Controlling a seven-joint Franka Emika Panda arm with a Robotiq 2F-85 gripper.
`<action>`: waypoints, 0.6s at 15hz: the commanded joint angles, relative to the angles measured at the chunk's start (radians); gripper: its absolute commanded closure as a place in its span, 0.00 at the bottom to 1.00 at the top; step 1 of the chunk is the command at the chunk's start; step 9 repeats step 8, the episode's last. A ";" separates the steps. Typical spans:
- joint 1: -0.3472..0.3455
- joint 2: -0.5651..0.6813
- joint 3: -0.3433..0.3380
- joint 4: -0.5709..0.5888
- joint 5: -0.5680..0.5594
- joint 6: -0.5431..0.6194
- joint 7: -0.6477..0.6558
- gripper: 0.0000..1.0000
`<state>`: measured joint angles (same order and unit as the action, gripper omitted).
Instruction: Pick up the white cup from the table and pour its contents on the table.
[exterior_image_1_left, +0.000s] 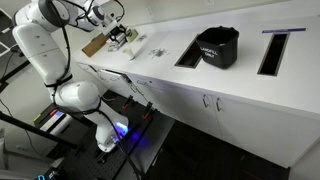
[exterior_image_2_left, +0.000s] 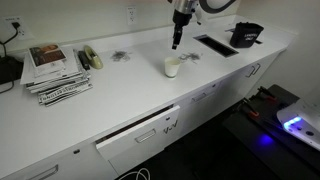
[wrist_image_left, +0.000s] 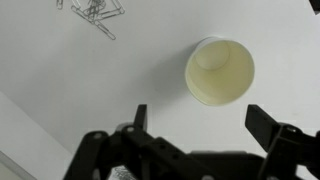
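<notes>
Black bin (exterior_image_1_left: 217, 46): upright, open-topped, seen in both exterior views.
Cardboard piece (exterior_image_1_left: 94, 45): flat, brown, well apart from the bin.
Stack of magazines (exterior_image_2_left: 55, 72): well apart from the bin, at the opposite end.
Stapler-like object (exterior_image_2_left: 90, 58): dark, just beside the stack, on its side nearer the bin.
Paper clips (exterior_image_2_left: 120, 56): loose scatter, between stack and bin.

White cup (exterior_image_2_left: 172, 67): one. Contents inside: number cannot be determined. Black bin (exterior_image_1_left: 217, 47): one, seen in both exterior views. Dark cut-outs (exterior_image_1_left: 190, 52) in table (exterior_image_2_left: 110, 95): two. Clusters of small metal bits (exterior_image_2_left: 120, 57) on table: two. Brown cardboard piece (exterior_image_1_left: 95, 45): one. Stack of printed papers (exterior_image_2_left: 55, 72): one. Cabinet door handles (exterior_image_1_left: 205, 100): four discernible. Robot arm (exterior_image_1_left: 45, 50): one. Gripper (wrist_image_left: 200, 125): one; fingers (wrist_image_left: 140, 120): two.
</notes>
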<state>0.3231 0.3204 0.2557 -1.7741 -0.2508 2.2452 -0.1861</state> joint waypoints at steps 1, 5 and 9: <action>0.012 -0.089 -0.005 -0.071 -0.034 -0.012 0.038 0.00; 0.011 -0.136 -0.005 -0.109 -0.057 -0.010 0.062 0.00; 0.004 -0.094 0.003 -0.067 -0.042 -0.005 0.037 0.00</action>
